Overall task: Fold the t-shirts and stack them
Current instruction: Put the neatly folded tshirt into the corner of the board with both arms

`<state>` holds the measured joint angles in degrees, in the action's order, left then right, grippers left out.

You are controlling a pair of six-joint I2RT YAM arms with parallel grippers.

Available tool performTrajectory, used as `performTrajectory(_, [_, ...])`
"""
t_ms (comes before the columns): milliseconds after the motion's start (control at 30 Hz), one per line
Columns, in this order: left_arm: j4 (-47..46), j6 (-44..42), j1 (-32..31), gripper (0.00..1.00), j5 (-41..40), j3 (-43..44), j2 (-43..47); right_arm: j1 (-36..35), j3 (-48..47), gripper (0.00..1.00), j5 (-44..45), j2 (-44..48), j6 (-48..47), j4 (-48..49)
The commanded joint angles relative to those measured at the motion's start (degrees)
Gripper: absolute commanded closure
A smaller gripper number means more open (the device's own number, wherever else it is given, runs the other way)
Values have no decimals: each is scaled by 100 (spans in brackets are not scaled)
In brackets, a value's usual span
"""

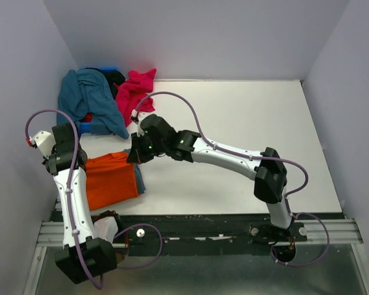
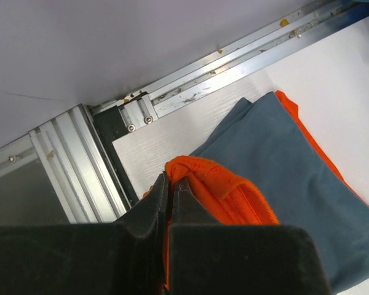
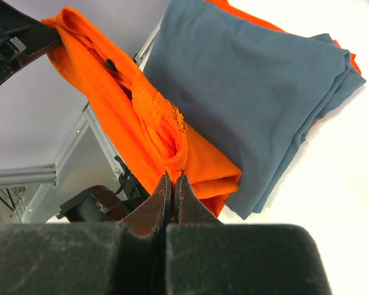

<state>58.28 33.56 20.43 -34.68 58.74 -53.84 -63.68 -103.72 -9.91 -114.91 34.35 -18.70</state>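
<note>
A bright orange t-shirt (image 1: 111, 178) hangs between my two grippers over a folded slate blue-grey t-shirt (image 3: 252, 92) at the table's front left. My left gripper (image 2: 170, 182) is shut on one edge of the orange shirt (image 2: 221, 190), with the blue-grey shirt (image 2: 289, 178) below it. My right gripper (image 3: 173, 179) is shut on the other edge of the orange shirt (image 3: 141, 123). In the top view the right gripper (image 1: 137, 153) is at the shirt's right side and the left gripper (image 1: 66, 161) at its left. A teal shirt (image 1: 89, 98) and a magenta-pink shirt (image 1: 134, 89) lie crumpled at the back left.
A blue bin (image 1: 101, 126) sits under the teal shirt heap. An aluminium rail (image 1: 197, 230) runs along the near table edge. The left wall (image 1: 18, 92) stands close to the left arm.
</note>
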Motion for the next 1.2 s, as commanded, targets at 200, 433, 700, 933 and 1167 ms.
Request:
performTrajectory(200, [-923,-113,102,100,-233,-125,-671,312,-1123,99,-98,-892,-174,-635])
performTrajectory(433, [-1345,-235,137,100,206,58,-1566,505,-1396,99,-11,-1323,-130,-363])
performTrajectory(700, [-1355,-245,181,25,795,462,-2718,831,-2652,46,-195,-2403,107,-713])
performTrajectory(933, [-1653,-306,172,1,866,209,-1693,840,-1548,52,-317,-1527,-51,-329])
performTrajectory(1167, [-1786,-350,181,4,576,-83,-882,559,-1282,67,-880,-1323,10,-107])
